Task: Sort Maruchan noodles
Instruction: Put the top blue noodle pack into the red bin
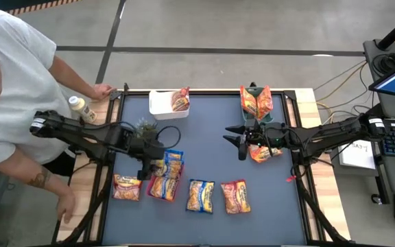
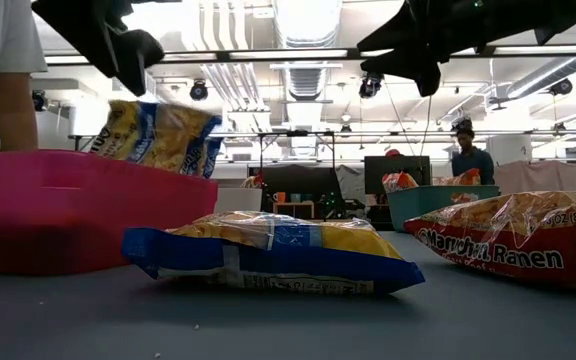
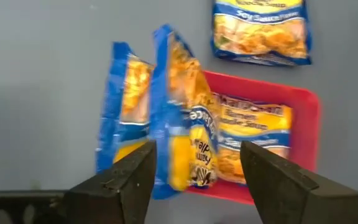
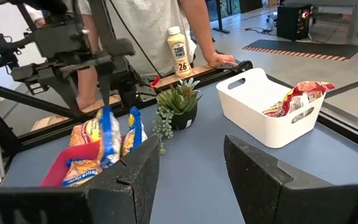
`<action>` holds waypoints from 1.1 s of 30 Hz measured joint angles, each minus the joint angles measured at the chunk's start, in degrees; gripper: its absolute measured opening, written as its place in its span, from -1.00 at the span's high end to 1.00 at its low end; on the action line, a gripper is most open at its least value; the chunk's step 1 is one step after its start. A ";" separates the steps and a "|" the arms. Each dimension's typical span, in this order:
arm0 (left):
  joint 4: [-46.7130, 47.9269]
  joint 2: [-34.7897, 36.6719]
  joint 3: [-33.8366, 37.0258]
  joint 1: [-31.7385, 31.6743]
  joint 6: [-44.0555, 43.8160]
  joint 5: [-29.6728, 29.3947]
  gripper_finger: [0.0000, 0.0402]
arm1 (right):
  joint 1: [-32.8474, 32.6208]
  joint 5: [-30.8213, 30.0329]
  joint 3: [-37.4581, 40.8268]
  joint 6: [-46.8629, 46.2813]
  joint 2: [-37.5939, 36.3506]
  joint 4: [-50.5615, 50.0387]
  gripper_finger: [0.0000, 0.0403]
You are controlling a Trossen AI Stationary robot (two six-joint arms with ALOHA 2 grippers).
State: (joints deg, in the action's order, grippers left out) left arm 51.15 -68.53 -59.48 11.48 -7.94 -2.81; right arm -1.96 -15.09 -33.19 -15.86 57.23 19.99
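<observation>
Left gripper (image 1: 158,167) is hovering over the red tray (image 3: 306,134) at about 8 o'clock on the table, jaws half open and closing, nothing pinched; two blue-trim packets (image 3: 182,134) are standing on edge just under it, leaning on the tray rim. More Maruchan noodles (image 1: 200,195) are lying along 6 o'clock. At 11 o'clock the white bin (image 1: 162,104) is holding a red packet. Right gripper (image 1: 241,142) is waiting near center at 2 o'clock, fingers parted and empty. Risk: the upright packets are probably tipping off the rim onto the table, since nothing is bracing them.
</observation>
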 joint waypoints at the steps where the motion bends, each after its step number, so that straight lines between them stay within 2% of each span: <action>1: -0.02 0.42 0.09 0.81 0.22 -1.96 -0.02 | -0.02 0.00 0.00 0.00 0.00 0.00 0.16; 4: -0.93 2.10 1.30 3.11 -0.37 -8.64 0.14 | 0.00 -0.02 0.00 0.00 0.00 0.00 0.16; 7: -3.96 3.80 3.66 4.88 -0.45 -12.85 0.36 | 0.00 -0.02 0.00 -0.07 0.00 0.00 0.16; 15: -17.82 7.08 11.58 5.25 1.27 -17.19 0.95 | 0.00 -0.04 0.00 -0.20 0.00 0.02 0.16; 22: -29.07 9.41 17.94 5.23 3.50 -17.88 0.98 | 0.00 -0.04 0.00 -0.59 0.33 0.04 0.16; 29: -35.72 11.41 24.72 5.23 1.84 -19.35 1.00 | 0.00 -0.04 0.00 -0.66 1.14 0.46 0.16; 33: -36.49 12.22 27.02 5.20 -0.44 -19.33 1.00 | 0.00 -0.04 0.00 -0.66 2.43 1.46 0.16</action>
State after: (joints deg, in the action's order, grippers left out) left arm 14.66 -56.30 -32.47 16.69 -8.38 -22.13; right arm -1.96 -15.14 -33.19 -16.51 59.66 21.45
